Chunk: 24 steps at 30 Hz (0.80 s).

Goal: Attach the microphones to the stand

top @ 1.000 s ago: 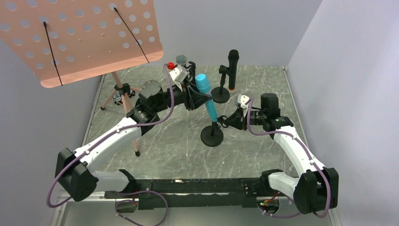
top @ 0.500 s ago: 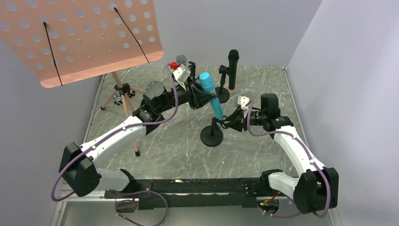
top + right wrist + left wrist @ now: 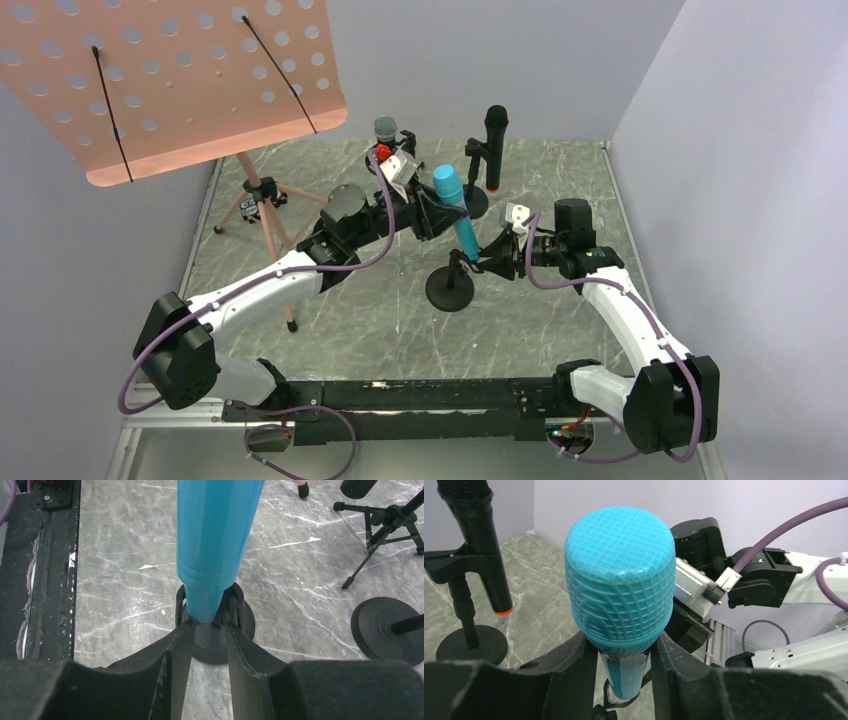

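Observation:
The bright blue microphone (image 3: 458, 215) leans head-up over the near stand (image 3: 450, 290). My left gripper (image 3: 432, 212) is shut on its body just below the mesh head (image 3: 620, 580). In the right wrist view the blue microphone's tail (image 3: 207, 600) sits inside the stand's black clip (image 3: 235, 600), above the round base (image 3: 245, 630). My right gripper (image 3: 210, 625) is open, its fingertips either side of the clip's stem. The all-black microphone (image 3: 495, 140) with the orange end (image 3: 500, 612) stands clipped in the far stand (image 3: 470, 200). A silver-mesh microphone head (image 3: 385, 128) shows behind my left arm.
A large orange perforated music stand (image 3: 170, 80) on a tripod (image 3: 262, 210) fills the back left. Another round stand base (image 3: 387, 630) and black tripod legs (image 3: 380, 535) lie to the right in the right wrist view. Walls close in the marble floor at the back and right.
My left arm has carried the blue microphone to the right, over the near stand's clip. The right gripper's jaws have widened.

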### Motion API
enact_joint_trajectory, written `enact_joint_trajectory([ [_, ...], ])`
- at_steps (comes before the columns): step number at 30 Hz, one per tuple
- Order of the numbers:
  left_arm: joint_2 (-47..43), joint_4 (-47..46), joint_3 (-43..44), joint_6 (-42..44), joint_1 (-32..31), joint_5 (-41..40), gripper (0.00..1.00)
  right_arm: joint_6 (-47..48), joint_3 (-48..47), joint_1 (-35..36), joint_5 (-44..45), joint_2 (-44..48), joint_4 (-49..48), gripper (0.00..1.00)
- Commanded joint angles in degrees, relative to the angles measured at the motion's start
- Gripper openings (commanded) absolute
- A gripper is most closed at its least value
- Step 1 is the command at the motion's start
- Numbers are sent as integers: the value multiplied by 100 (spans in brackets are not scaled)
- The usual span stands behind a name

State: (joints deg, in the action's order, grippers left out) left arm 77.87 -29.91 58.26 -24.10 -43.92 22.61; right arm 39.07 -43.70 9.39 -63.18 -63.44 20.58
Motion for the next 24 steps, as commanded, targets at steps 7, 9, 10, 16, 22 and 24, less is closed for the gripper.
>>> enact_joint_trajectory([
  [7,189,-633,-263,-15,-56,-169,0,215,-158,19,-222,-63,235,43],
  [9,222,-704,-337,-69,-72,-147,0,220,-165,19,-221,-59,247,45],
  [10,249,-723,-367,-83,-80,-143,0,217,-167,19,-216,-62,253,46],
  [16,367,-827,-611,-97,-154,-192,0,268,-191,-37,-265,-27,328,51],
  [22,424,-967,-854,-163,-158,-76,0,308,-251,-73,-195,-12,421,52],
  [24,476,-911,-881,-133,-158,-88,0,578,-376,-143,-163,13,742,52],
])
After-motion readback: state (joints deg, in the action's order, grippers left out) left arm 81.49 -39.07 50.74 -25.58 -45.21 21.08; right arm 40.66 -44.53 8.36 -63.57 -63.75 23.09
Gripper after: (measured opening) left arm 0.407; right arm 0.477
